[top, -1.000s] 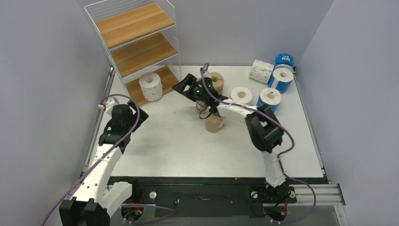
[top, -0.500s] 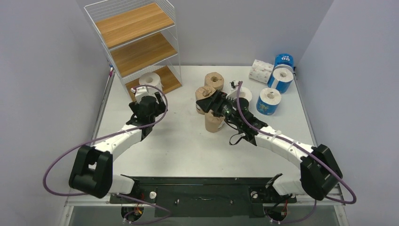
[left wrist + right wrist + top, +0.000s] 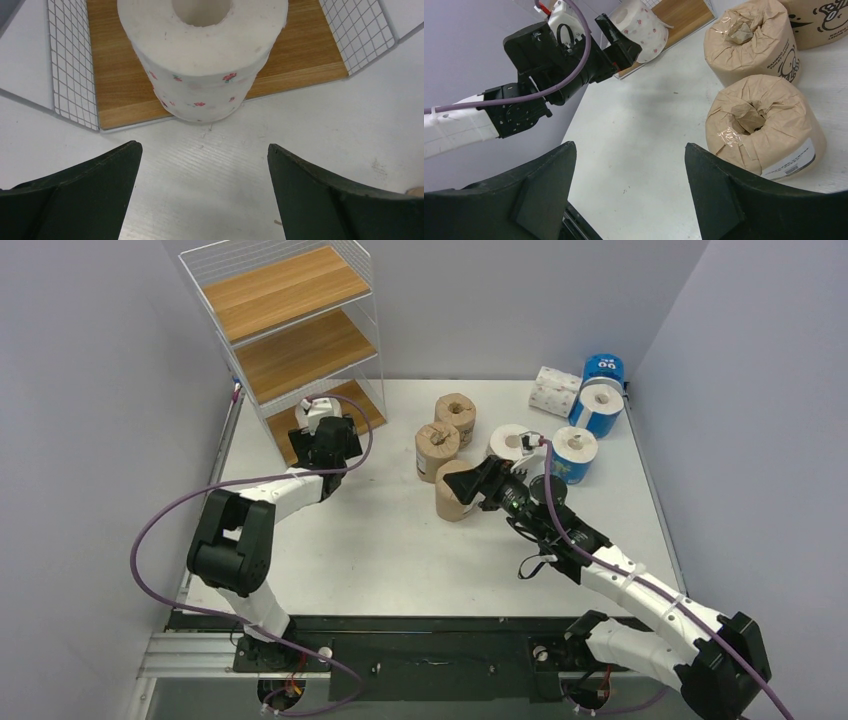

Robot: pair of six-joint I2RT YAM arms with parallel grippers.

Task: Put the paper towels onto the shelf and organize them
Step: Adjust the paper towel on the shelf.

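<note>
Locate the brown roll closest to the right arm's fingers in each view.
Top external: brown roll, mid-table, frontmost of the three brown ones.
Left wrist: not in it.
Right wrist: lower right, white label showing.
Shared landmark: shelf's bottom board, in all three views.

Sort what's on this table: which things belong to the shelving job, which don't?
Job: shelf; floral roll at its foot; brown rolls; white roll; blue rolls; floral-print roll lying at the back.
Not the job: table; purple cables.
</note>
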